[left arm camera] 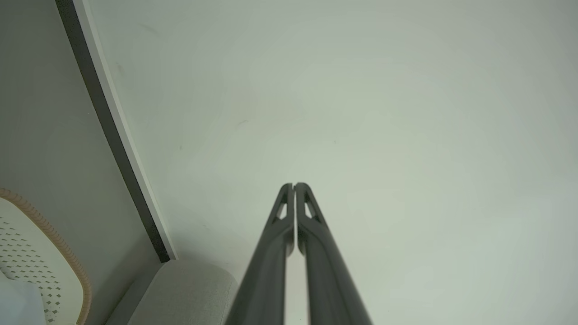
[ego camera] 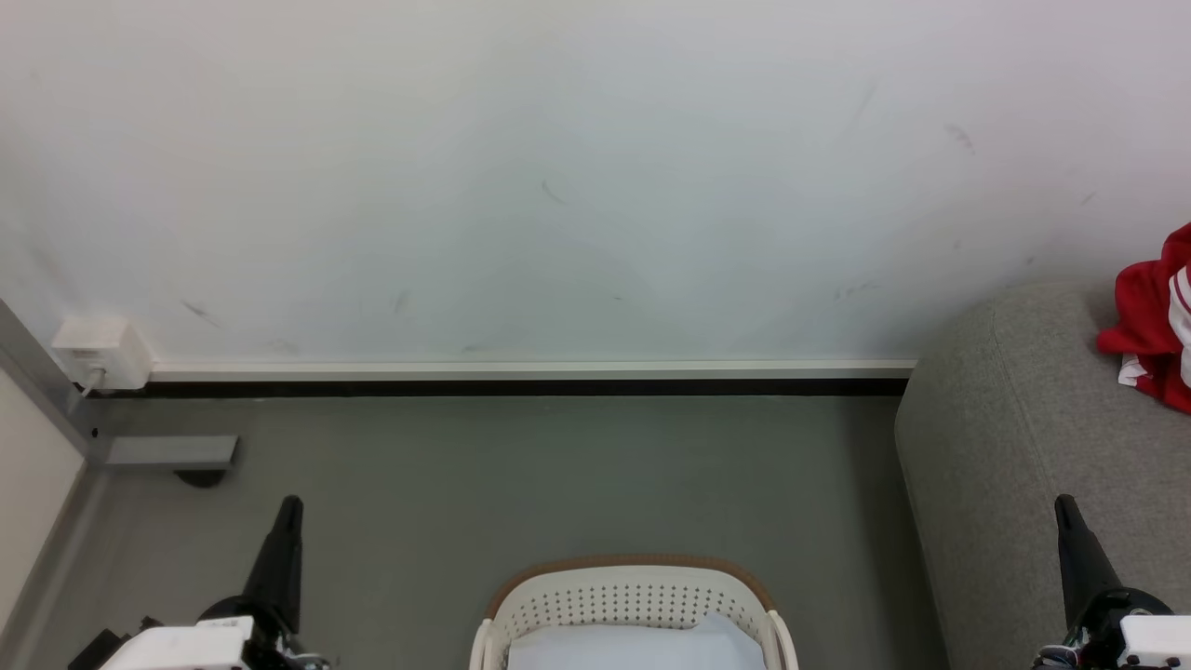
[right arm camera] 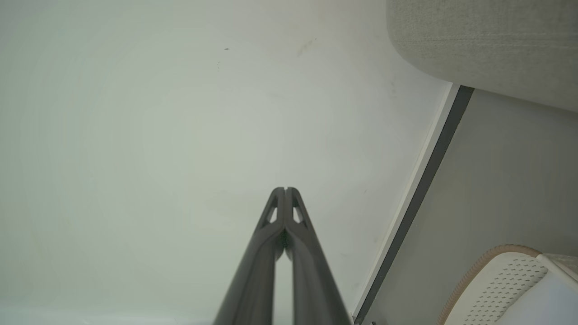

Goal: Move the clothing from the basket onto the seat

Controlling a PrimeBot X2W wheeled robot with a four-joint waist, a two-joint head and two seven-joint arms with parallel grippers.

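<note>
Left end effector [left arm camera: 294, 184] has its fingers pressed together, holding nothing and touching nothing; right end effector [right arm camera: 285, 188] is the same. Between them the basket [ego camera: 633, 600] sits on the floor [ego camera: 558, 465]. Farther right, red clothing [ego camera: 1146, 321] lies on the seat [ego camera: 1005, 437].

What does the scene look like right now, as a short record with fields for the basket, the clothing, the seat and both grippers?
basket: on the floor, bottom centre of the head view, between the two grippers
in basket: pale item; no red visible in the part shown
clothing: red garment with white stripes, lying on the seat
seat: grey, right of the basket
left gripper: shut, empty, pointing towards the wall
right gripper: shut, empty, pointing towards the wall
</note>
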